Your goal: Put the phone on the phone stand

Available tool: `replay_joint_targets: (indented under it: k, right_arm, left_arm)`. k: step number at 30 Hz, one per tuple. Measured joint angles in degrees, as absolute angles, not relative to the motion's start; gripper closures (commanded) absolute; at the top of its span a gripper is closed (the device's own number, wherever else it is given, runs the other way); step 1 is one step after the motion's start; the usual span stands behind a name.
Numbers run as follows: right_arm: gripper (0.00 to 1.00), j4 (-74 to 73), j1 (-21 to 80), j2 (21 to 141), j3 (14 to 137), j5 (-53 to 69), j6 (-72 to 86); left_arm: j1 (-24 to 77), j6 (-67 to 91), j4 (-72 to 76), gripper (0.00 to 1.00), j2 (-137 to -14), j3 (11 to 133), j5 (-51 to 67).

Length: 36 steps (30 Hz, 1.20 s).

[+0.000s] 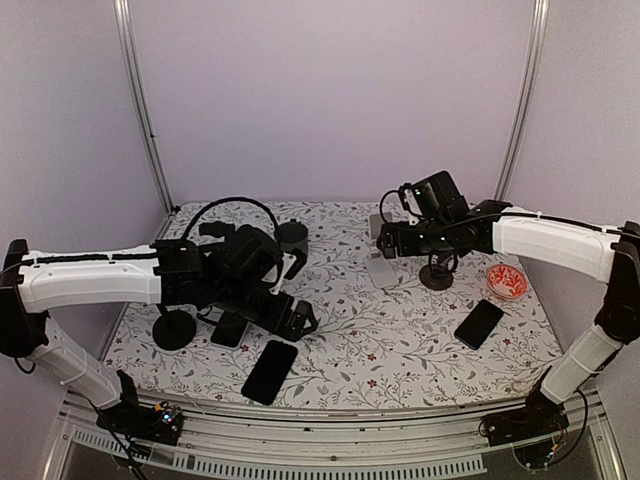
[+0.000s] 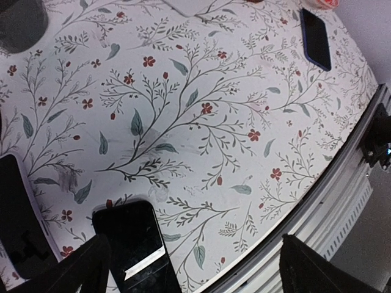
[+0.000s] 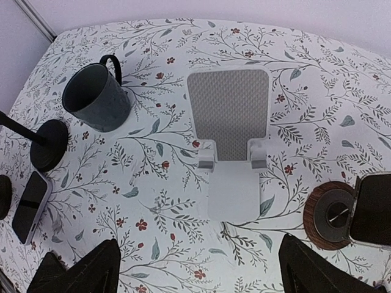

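The phone [image 2: 131,244] was seen lying flat, screen up, on the flowered table [image 2: 201,122]. It lay just beside one finger [image 2: 82,268] of the left gripper [image 2: 194,259] and was partly hidden behind that finger. The gripper's jaws were spread wide, nothing was held between them, and bare tabletop and part of the phone were framed in the gap. Whether the finger touched the phone could not be told. A second phone [image 2: 18,226] was found just outside that same finger, dark and flat. Well ahead of the gripper, a third phone [image 2: 316,38] with a blue edge was laid flat. A dark mug [image 2: 21,21] was glimpsed far ahead on the opposite side.

The right gripper [image 3: 198,259] was likewise held wide open and empty, raised above the table. Directly ahead of it, centred between its fingers, the white phone stand [image 3: 229,122] was set. Its two lip tabs were turned toward the gripper, its textured backrest lay beyond them, and no phone was carried on it. Near one finger a round wood-rimmed base [image 3: 327,213] was seen, with a dark slab beside it whose nature could not be made out. Farther off on the other side, a black disc base [image 3: 49,146] was placed, and the mug stood just beyond it.
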<state>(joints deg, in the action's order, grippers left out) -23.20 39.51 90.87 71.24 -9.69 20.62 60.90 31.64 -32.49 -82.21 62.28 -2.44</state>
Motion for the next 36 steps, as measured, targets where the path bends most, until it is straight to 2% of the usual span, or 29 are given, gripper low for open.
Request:
replay_joint_targets:
  k: [17, 27, 36]
  right_arm:
    - [0.02, -21.2, 32.2, 110.9, 88.5, -5.3, 19.0]
    - [0.05, -19.8, 32.2, 113.9, 89.0, 3.4, 19.4]
    - [0.04, -20.5, 33.0, 113.9, 89.0, 3.2, 20.3]
  left_arm:
    - [62.1, 31.9, -32.2, 0.04, -76.5, 62.1, -2.0]
    - [62.3, 32.1, -32.3, 0.04, -74.6, 61.6, -2.5]
    - [62.4, 32.2, -32.2, 0.04, -74.5, 60.9, -2.4]
